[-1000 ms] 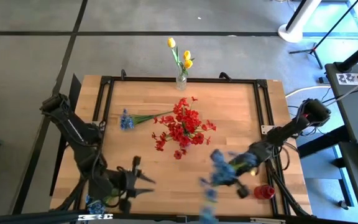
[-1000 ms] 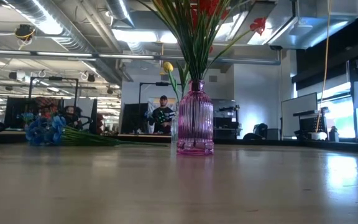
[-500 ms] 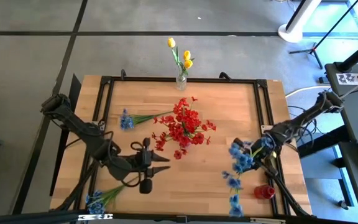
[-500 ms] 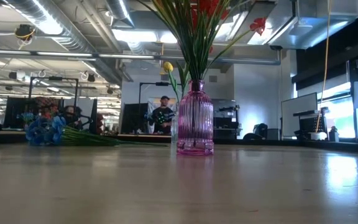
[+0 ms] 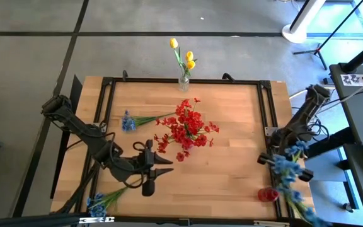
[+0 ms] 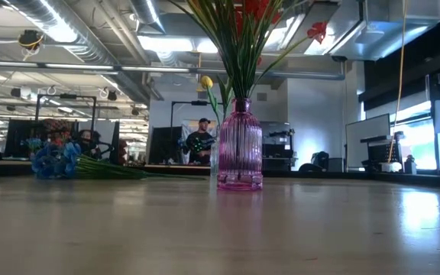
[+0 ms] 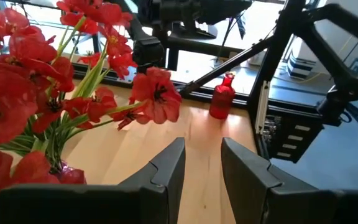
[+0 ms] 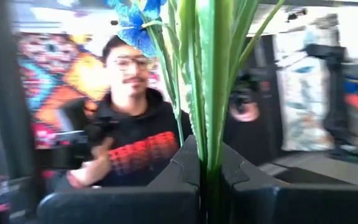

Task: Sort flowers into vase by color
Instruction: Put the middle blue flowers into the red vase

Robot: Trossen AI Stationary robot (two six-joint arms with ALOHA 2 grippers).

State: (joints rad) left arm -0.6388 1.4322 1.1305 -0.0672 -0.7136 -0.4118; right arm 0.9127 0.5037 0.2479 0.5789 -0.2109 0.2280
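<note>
Table (image 5: pixel 232 126): wooden top in a dark frame; the landmark for all places below is the pink vase (image 6: pixel 240 145) at its middle.
Pink vase: upright and ribbed, holding the red sprays (image 5: pixel 186 128), which fan out above it.
Right arm: reaches out past the table's right edge, well away from the pink vase.
Right gripper (image 8: pixel 209 165): jaws closed tight on the green stems of a blue bunch (image 5: pixel 290 170); the blossoms hang over the right edge of the table.
Left arm: is held high over the table's near-left part, pointing toward the pink vase.
Left gripper (image 7: pixel 201 163): just short of the pink vase on the near-left side; jaws part open, nothing between them.
Clear vase (image 5: pixel 183 82): at the far edge beyond the pink vase, holding yellow tulips (image 5: pixel 188 58).
Loose blue cluster (image 5: pixel 128 122): lying flat, left of the pink vase, stems toward it.
Second blue cluster (image 5: pixel 97 203): near-left corner, flat.
Red bottle (image 5: pixel 268 194): near-right corner, well apart from the pink vase.
Person (image 8: pixel 135 130): beyond the table, in a dark printed top.
</note>
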